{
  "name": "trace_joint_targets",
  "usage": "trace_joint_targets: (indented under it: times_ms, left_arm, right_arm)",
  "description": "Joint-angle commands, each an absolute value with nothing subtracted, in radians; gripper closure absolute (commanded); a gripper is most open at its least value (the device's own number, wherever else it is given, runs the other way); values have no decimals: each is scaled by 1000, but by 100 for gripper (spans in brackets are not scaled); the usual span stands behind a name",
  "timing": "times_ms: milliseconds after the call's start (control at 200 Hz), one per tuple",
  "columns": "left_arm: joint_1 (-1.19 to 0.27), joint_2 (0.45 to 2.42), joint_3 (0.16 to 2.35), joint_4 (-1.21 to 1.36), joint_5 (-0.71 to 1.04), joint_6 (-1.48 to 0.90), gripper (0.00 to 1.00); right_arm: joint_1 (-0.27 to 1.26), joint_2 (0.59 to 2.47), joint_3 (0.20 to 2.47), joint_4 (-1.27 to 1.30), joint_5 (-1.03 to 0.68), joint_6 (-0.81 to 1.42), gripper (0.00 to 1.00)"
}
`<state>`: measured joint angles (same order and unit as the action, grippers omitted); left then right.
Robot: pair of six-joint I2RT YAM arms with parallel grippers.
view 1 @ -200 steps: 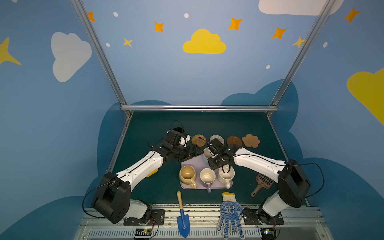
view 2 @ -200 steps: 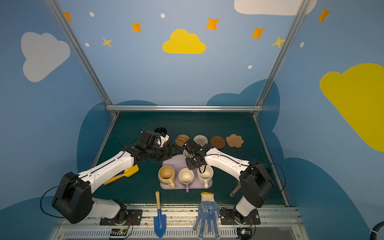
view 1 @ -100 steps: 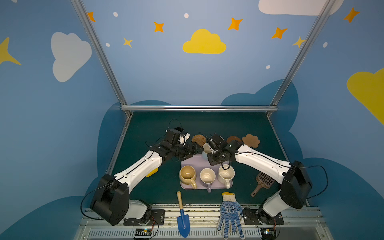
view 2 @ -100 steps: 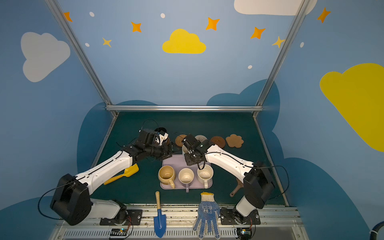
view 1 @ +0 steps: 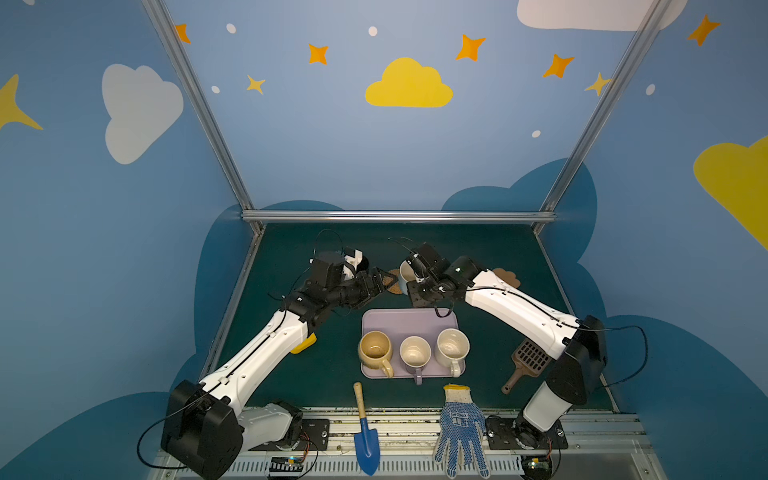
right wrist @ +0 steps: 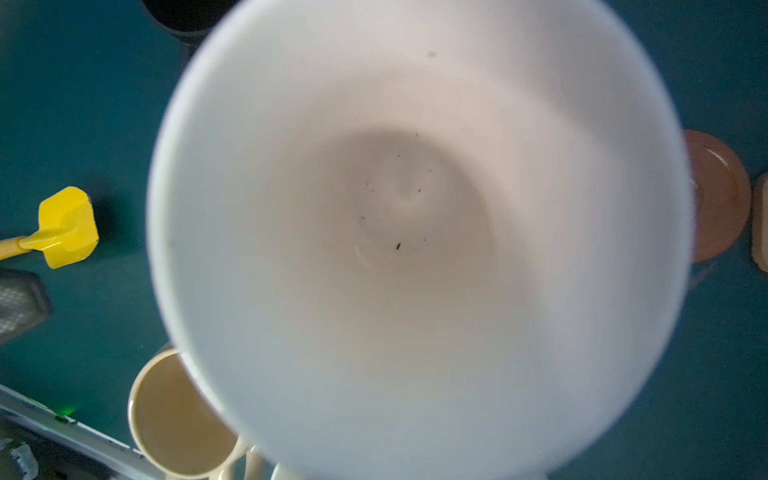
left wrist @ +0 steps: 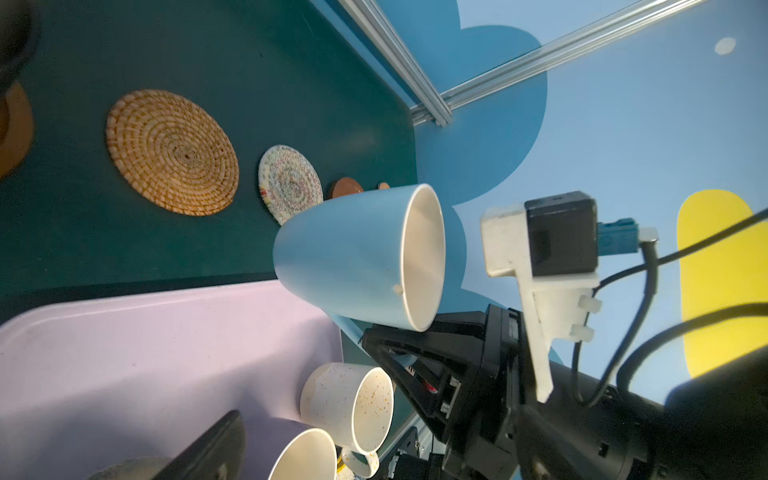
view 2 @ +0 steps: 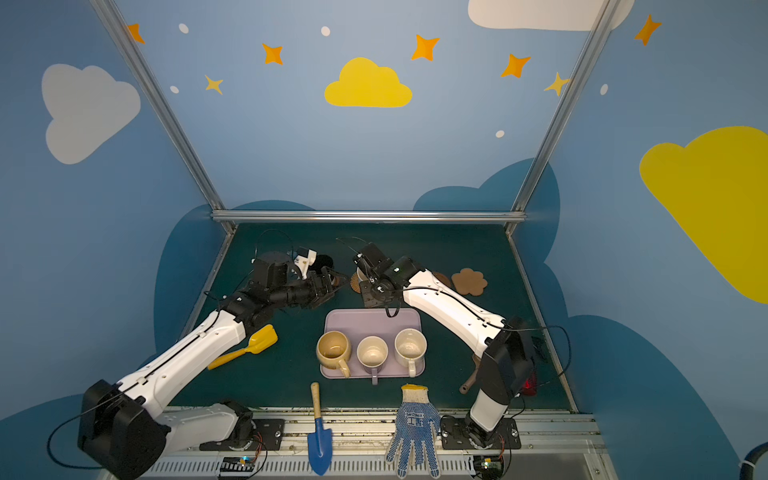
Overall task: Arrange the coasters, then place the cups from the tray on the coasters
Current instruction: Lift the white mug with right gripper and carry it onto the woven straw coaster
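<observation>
I'm counting five cups [view 2: 333, 348] [view 2: 372, 351] [view 2: 410, 347] [left wrist: 353, 257] [view 2: 323, 262], five coasters [left wrist: 172, 151] [left wrist: 291, 183] [right wrist: 717, 195] [view 2: 469, 281] [left wrist: 14, 129], one tray [view 1: 409, 322], one glove [view 1: 459, 428], one blue trowel [view 1: 365, 440], one yellow scoop [view 2: 253, 345] and one brown slotted scoop [view 1: 528, 359].

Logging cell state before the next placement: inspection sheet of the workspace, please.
Surface: green mat, nothing spilled.
Job's things: blue mug aloft; black mug on brown disc; yellow mug, lavender mug, speckled mug on tray; rattan coaster, pale coaster, second disc, cloud coaster bare.
Clutter: yellow scoop, trowel, glove, slotted scoop.
Grippers: right gripper shut on blue mug; left gripper open, empty.
Cables: camera cable loops free of the mugs.
Surroundings: blue walls, aluminium frame.
</observation>
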<state>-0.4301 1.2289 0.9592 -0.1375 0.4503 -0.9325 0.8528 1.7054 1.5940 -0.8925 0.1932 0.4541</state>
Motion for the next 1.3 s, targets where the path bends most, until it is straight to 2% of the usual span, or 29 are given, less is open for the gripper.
trace_joint_targets:
  times_ms: [0,175,686,1051,1291]
  left_arm:
    - [-416,1215,959,-82,441,-959,1]
    - [-399,1239,969,-57,444,-980,1]
    - [-338,1293,994,-96,347,-980,1]
    - [-312,1338,968,-63,344,-990,1]
    - [-314,1334,958,-100,294,-946,1]
  right_arm:
    - [855,1717,1673,-906,235,484,100]
    - [852,1796,1800,-1001,277,556,100]
    - [837,2008,2071,-1075,244,584,100]
    - [798,2126,2147,-1090,168,600,100]
    - [793,2211,2223,-1137,211,622,100]
